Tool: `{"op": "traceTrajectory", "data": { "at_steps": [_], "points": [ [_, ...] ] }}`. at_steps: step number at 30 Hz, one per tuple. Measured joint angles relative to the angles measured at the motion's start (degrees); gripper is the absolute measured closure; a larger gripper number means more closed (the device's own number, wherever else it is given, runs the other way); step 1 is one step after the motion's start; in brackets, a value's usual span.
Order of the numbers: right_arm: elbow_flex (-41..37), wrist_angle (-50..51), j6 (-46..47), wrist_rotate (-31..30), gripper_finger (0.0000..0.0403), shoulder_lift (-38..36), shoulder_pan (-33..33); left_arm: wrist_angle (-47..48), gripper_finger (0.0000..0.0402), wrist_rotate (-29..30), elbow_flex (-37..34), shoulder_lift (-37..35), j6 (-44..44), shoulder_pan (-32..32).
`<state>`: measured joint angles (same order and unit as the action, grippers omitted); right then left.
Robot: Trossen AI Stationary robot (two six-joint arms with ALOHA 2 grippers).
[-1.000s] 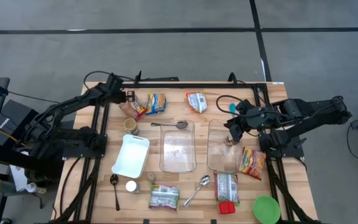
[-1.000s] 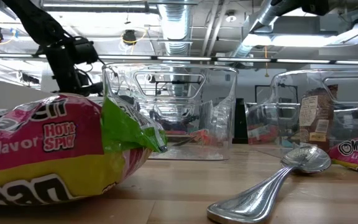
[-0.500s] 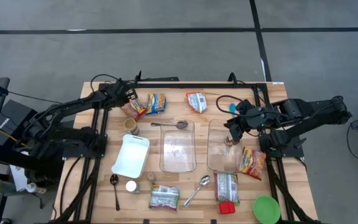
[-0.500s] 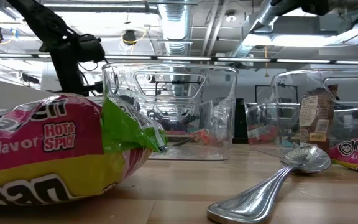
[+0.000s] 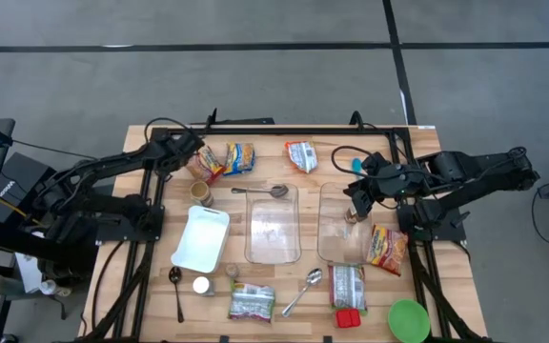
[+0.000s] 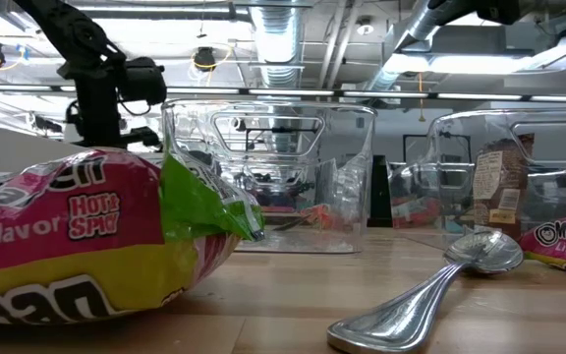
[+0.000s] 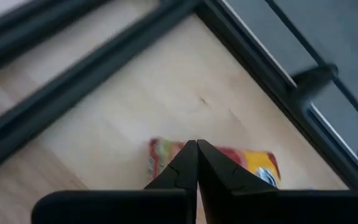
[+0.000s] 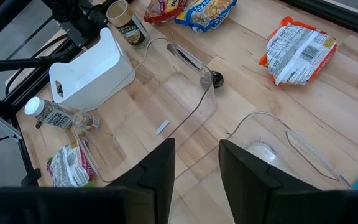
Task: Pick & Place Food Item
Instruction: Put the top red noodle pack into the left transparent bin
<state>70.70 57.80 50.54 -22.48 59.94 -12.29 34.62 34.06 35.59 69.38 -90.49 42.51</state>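
Observation:
Several noodle packets lie flat on the wooden table [image 5: 284,171]. A red-and-yellow packet [image 5: 239,157] and a yellow-and-blue one [image 5: 208,164] lie at the far left. My left gripper [image 5: 195,152] hovers shut just over them; its wrist view shows the shut tips [image 7: 196,149] above the yellow packet [image 7: 253,163]. My right gripper [image 5: 354,195] hangs open above the right clear container [image 5: 341,229], nothing between its fingers [image 8: 157,168]. A brown-labelled packet [image 6: 504,182] stands inside that container.
A second clear container [image 5: 273,227] stands mid-table, with a spoon [image 5: 273,191] behind it. Also on the table are a white tray [image 5: 201,236], a cup [image 5: 201,193], a jar [image 5: 201,285], more packets [image 5: 301,155] [image 5: 387,246] [image 5: 348,284] [image 5: 252,301], a green bowl [image 5: 408,319] and two spoons [image 5: 301,291] [image 5: 176,286].
My left gripper has swung a short way toward the packets at the far left and has rolled about its own pointing line, its fingers staying shut.

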Motion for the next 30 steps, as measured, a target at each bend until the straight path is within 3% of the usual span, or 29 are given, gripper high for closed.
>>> {"op": "traceTrajectory", "data": {
  "at_steps": [7,17,30],
  "points": [
    [0.0,0.0,0.0,0.0,0.0284,0.0,0.0,0.9,0.0401,0.7,-0.5,0.0,1.9,3.1],
    [0.0,0.0,0.0,0.0,0.0284,0.0,0.0,-12.2,0.0401,-7.1,-8.6,0.0,1.7,4.3],
    [0.0,0.0,0.0,0.0,0.0284,0.0,0.0,-14.1,0.0401,-8.5,-9.1,0.0,1.7,4.3]
  ]
}}
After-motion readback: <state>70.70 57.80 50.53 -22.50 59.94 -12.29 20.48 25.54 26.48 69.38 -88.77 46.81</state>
